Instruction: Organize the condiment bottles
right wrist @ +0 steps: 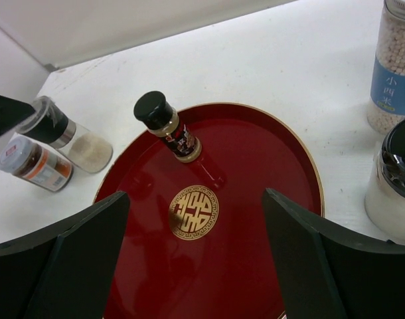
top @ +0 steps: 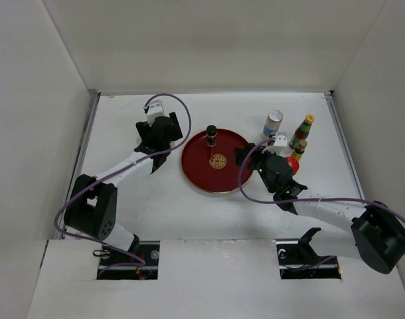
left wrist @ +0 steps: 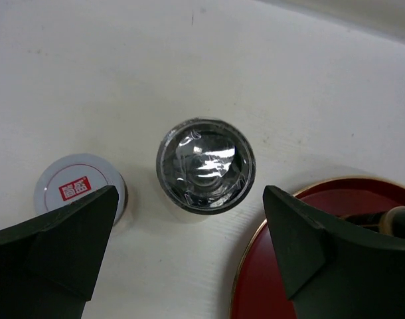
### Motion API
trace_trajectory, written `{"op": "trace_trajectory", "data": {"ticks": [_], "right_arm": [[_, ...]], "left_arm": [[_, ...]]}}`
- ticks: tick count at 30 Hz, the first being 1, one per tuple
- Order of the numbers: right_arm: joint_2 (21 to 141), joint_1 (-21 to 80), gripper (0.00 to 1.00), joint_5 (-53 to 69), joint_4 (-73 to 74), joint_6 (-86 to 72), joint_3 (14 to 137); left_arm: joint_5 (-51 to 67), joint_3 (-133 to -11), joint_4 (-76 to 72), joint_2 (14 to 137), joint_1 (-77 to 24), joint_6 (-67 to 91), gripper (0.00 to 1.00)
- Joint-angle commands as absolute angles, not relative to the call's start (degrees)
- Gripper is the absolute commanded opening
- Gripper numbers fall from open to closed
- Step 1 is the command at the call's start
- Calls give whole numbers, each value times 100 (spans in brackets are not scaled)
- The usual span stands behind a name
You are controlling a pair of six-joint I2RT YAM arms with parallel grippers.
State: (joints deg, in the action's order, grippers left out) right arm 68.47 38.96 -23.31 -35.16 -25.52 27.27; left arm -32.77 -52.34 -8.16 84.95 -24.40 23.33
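Left fingers point(left wrist: 63, 252) are spread above the silver-lidded shaker point(left wrist: 206, 166), which stands on the worktop point(left wrist: 289, 80) just beside the tray point(left wrist: 362, 199). Centre both fingers around it, descend, then close evenly. Right fingers point(right wrist: 63, 259) are spread, holding nothing.

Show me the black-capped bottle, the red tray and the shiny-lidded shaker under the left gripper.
black-capped bottle point(right wrist: 170, 129), right wrist view, on its neck below the cap.
red tray point(right wrist: 249, 166), right wrist view, on bare red floor, right of centre.
silver-lidded shaker point(left wrist: 206, 165), left wrist view, on the centre of its lid.
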Motion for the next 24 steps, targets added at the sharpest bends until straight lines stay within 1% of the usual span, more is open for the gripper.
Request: {"op": "trace_trajectory", "data": {"ticks": [1, 4, 6, 7, 12, 14, 17, 20, 21, 22, 23, 24], "right_arm": [[6908, 3915, 88, -2285, -3814, -2566, 2944], [6996, 3924, 88, -2268, -3814, -2566, 2971], [6979, 3933, 88, -2268, -3814, -2566, 2971], [6952, 3942, 89, -2268, -3814, -2566, 2971], [6909, 3933, 89, -2268, -3806, -2558, 2936], [6838, 3942, 89, -2268, -3806, -2558, 2918], [6838, 3942, 89, -2268, -3806, -2566, 2900], [6803, 3942, 89, -2268, -3788, -2566, 2900], [6794, 3942, 89, -2268, -3788, -2566, 2900], [6803, 3942, 89, -2268, -3788, -2566, 2900], [6829, 3942, 89, -2268, -3788, -2566, 2900], [6838, 3942, 89, -2268, -3788, -2566, 2900]], "left_arm": [[-2962, -5738, -756, 8735, -2430, 2329, 92], [-3014, -6037, -633, 8999, -2369, 2268, 92], [-3067, -6169, -607, 9166, -2342, 2259, 89], [-3085, -6205, -606, 9237, -2325, 2250, 87], [-3208, -6328, -589, 9466, -2307, 2180, 69], [-3226, -6319, -606, 9518, -2316, 2136, 64], [-3226, -6293, -597, 9501, -2316, 2127, 62], [-3199, -6267, -624, 9518, -2272, 2127, 65], [-3199, -6310, -589, 9545, -2254, 2127, 64], [-3199, -6328, -571, 9536, -2246, 2127, 60], [-3225, -6328, -597, 9475, -2263, 2118, 53], [-3252, -6293, -641, 9388, -2272, 2109, 48]]}}
